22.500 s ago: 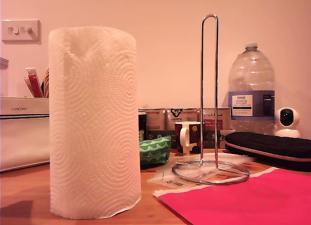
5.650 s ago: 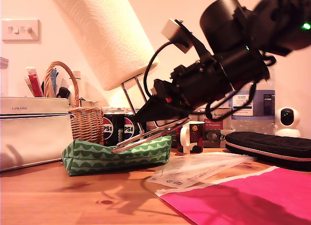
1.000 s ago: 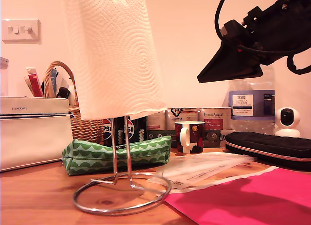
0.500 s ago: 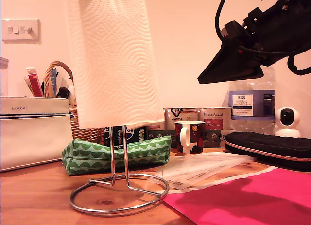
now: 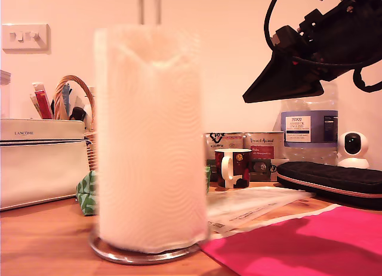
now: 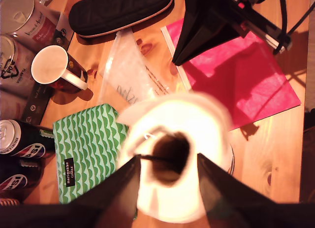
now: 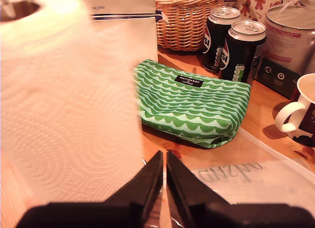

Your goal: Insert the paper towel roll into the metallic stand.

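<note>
Now seated: the paper towel roll [image 5: 150, 139] rests blurred on the metallic stand [image 5: 143, 256], rod through its core. First gripper [image 6: 166, 171] hangs above, jaws apart; second gripper [image 7: 164, 181] pressed together. Best practice: withdraw straight upward, avoiding the rod.

My first end effector [image 6: 167, 181] (fingers apart) straddles the paper towel roll [image 6: 206, 129].

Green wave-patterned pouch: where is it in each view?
Exterior view: green wave-patterned fabric pouch mostly hidden behind the white paper towel roll; slivers show on both sides of it.
First wrist view: pouch in full, beside the roll.
Second wrist view: pouch in full, beyond the roll.
Shared landmark: the roll.
</note>
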Controlling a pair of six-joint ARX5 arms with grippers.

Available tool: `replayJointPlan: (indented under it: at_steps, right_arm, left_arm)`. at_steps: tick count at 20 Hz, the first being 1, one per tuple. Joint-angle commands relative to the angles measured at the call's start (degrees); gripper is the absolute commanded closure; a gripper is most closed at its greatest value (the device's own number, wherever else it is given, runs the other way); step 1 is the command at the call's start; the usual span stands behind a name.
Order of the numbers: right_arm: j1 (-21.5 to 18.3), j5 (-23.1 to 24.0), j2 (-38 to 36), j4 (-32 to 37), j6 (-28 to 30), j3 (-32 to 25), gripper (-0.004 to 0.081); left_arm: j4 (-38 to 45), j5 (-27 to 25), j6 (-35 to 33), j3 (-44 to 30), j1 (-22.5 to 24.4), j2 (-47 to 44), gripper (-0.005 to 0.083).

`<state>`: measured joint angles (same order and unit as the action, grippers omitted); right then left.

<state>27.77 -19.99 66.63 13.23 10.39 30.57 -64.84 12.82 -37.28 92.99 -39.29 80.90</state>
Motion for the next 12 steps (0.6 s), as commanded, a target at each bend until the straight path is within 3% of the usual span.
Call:
replayJointPlan:
  at_steps: [1, 3, 8, 12]
  right_arm:
    - [-0.2, 0.0, -0.3, 0.4, -0.1, -0.6, 0.0781]
    - [-0.2, 0.0, -0.3, 0.4, -0.1, -0.6, 0.0781]
    - [-0.2, 0.0, -0.3, 1.5, -2.1, 0.3, 0.0781]
    - [-1.0, 0.0, -0.3, 0.5, -4.6, 0.4, 0.0781]
  left_arm:
    - [0.4, 0.2, -0.3, -0.3, -0.2, -0.3, 0.0605]
    - [0.4, 0.2, -0.2, 0.0, -0.2, -0.9, 0.0786]
    - [5.0, 0.3, 3.1, -0.1, 0.3, -3.8, 0.0793]
    - [5.6, 5.6, 7.1, -0.1, 2.9, -4.6, 0.0793]
